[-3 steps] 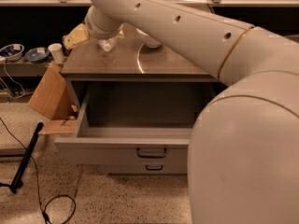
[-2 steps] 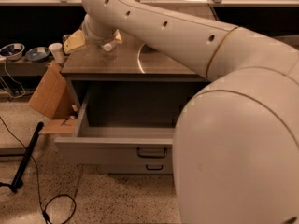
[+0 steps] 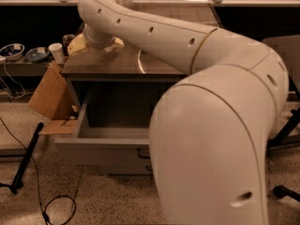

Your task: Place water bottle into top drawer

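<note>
The top drawer (image 3: 101, 146) of the grey cabinet (image 3: 108, 67) is pulled open, and the part of its grey inside that shows is empty. My large white arm (image 3: 206, 107) hides the drawer's right half. My gripper (image 3: 108, 45) hangs from the wrist over the back left of the cabinet top. Only the end of the water bottle is in view, just under the wrist; the arm and wrist cover the rest of it. The white bowl (image 3: 139, 63) is hidden behind the arm.
A cardboard box (image 3: 49, 93) leans against the cabinet's left side. A paper cup (image 3: 56, 52) and two bowls (image 3: 12, 50) sit on a low shelf at the left. A black pole (image 3: 26, 157) and a cable (image 3: 56, 209) lie on the floor. A chair base (image 3: 287, 135) stands at the right.
My arm has swung left and towards the camera and now fills more of the view. The gripper has shifted a little left over the cabinet top. The drawer has stayed open.
</note>
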`<state>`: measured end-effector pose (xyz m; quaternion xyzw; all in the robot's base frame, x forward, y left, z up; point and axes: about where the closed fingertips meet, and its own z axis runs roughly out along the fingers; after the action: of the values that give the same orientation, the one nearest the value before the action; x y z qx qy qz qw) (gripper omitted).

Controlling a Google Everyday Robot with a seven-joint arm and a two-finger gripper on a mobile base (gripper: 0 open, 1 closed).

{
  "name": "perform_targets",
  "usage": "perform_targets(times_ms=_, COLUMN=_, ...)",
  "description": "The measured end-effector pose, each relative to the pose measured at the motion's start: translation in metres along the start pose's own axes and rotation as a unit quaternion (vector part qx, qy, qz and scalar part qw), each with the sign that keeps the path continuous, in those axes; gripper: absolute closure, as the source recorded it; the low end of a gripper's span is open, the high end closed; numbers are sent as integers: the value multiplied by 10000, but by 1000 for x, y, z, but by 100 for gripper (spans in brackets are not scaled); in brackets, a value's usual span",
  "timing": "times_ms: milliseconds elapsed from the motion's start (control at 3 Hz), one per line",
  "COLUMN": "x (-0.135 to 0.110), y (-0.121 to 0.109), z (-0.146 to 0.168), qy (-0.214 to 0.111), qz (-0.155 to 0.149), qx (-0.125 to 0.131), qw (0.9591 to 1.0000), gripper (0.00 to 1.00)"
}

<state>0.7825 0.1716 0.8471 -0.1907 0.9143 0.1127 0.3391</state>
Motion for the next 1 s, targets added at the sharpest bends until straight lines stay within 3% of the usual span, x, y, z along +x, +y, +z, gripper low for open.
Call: perform_targets(times_ms=1000, x=-22, y=-29, z=22, qy=-12, qz=19, qx=638, qw=9980, gripper=0)
